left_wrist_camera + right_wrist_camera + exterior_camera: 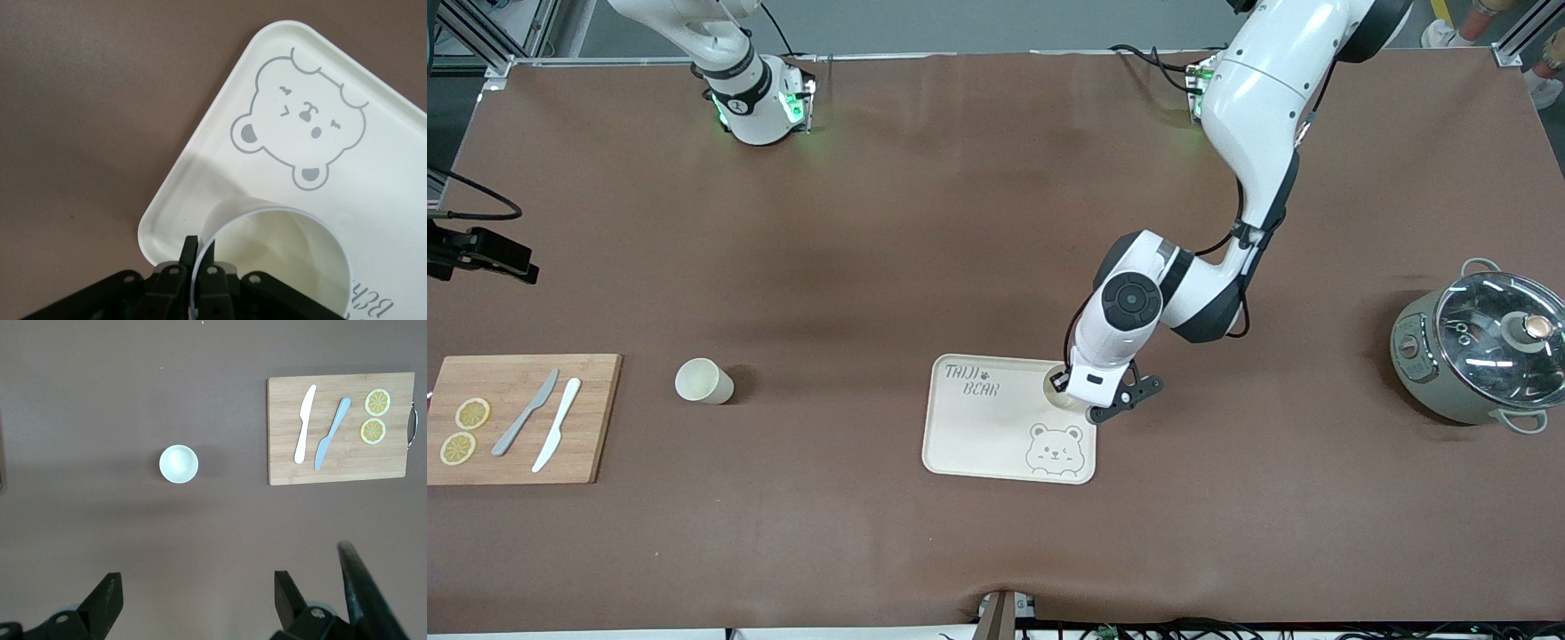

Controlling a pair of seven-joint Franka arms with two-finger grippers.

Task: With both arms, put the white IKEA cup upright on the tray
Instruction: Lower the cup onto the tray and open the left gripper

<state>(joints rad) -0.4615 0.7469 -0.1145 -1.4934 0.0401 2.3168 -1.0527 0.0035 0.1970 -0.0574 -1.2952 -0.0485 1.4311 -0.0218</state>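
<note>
Left arm bent down, left end effector (198, 267) clamped on cup (280, 257) rim, cup upright at tray (978, 427) one-o'clock corner. Right end effector (197, 600) spread wide, empty, waiting high over surface (871, 222).

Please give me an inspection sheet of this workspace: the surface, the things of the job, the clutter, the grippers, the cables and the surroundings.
Surface: brown table cover, slightly wrinkled.
Job's things: cream tray with bear drawing; one white cup upright on the tray's corner toward the left arm's end; a second white cup upright on the cover, between tray and cutting board.
Clutter: wooden cutting board with two lemon slices, grey knife and white knife; lidded pot at the left arm's end.
Grippers: left gripper shut on the tray cup's rim; right gripper open, high above the cover, waiting.
Cables: black cables at the left arm's base.
Surroundings: aluminium frame at the table's corner.
</note>
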